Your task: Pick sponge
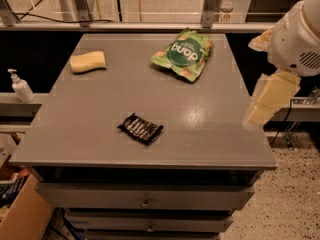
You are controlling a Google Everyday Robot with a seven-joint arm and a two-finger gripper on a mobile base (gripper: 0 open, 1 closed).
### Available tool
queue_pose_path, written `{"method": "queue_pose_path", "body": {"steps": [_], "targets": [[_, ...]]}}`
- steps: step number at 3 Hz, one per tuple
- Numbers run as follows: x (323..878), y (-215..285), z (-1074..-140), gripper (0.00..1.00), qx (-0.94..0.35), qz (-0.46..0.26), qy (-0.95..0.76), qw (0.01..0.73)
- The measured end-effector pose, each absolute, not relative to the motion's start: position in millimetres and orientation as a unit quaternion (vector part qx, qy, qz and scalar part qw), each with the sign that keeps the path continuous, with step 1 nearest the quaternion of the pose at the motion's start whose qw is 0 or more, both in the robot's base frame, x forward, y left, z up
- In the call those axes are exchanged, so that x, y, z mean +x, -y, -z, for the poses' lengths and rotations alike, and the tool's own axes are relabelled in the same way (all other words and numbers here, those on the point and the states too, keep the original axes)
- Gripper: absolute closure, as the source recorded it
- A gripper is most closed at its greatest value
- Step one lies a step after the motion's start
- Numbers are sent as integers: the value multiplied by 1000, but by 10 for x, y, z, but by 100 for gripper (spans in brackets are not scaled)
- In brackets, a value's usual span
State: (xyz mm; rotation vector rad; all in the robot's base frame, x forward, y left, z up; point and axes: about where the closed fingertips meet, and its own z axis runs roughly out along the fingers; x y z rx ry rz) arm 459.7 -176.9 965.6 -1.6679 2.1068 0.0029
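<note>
Bench (100, 109): grey top over drawers (145, 196); it carries three loose items, well apart from one another.
Sponge (88, 62): lies flat at the bench's far-left corner, pale face up, nothing touching it, so open to a grasp from above.
Snack pouch (183, 53): far-right part of the bench, printed face up, well apart from the sponge.
Black wrapper (140, 128): near the bench's front edge, about mid-width.
Soap bottle (21, 86): upright on a ledge off the bench's left side.
Gripper (270, 99): hangs off the bench's right edge, pointing down, clear of all items; it is fully open.
Assessment: the pick is not begun, and the reach must cross the whole bench, probably passing over the pouch.
</note>
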Motion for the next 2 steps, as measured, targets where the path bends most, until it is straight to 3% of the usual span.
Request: {"method": "queue_pose_path", "body": {"steps": [2], "targets": [[5147, 862, -9489, 0, -608, -44, -727, 316]]}}
